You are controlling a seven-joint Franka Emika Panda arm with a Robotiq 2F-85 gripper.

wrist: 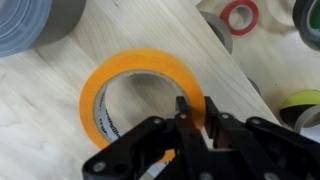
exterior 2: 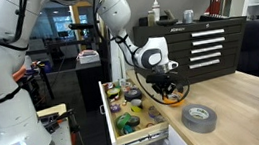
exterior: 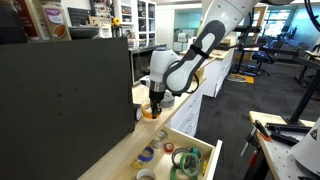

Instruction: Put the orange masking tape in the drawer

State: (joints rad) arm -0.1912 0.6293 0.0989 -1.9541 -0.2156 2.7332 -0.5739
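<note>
Hand is seen closed on the wall of the orange masking tape, which lies on the desk beside the open drawer; grasp judged made, transfer and release outstanding

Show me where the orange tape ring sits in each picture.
Exterior view: orange tape mid-left on the counter, under the gripper.
Exterior view: centre, up-left of the grey roll.
Wrist view: fills the centre.
Shared landmark: the gripper, right over the tape in all three.
</note>
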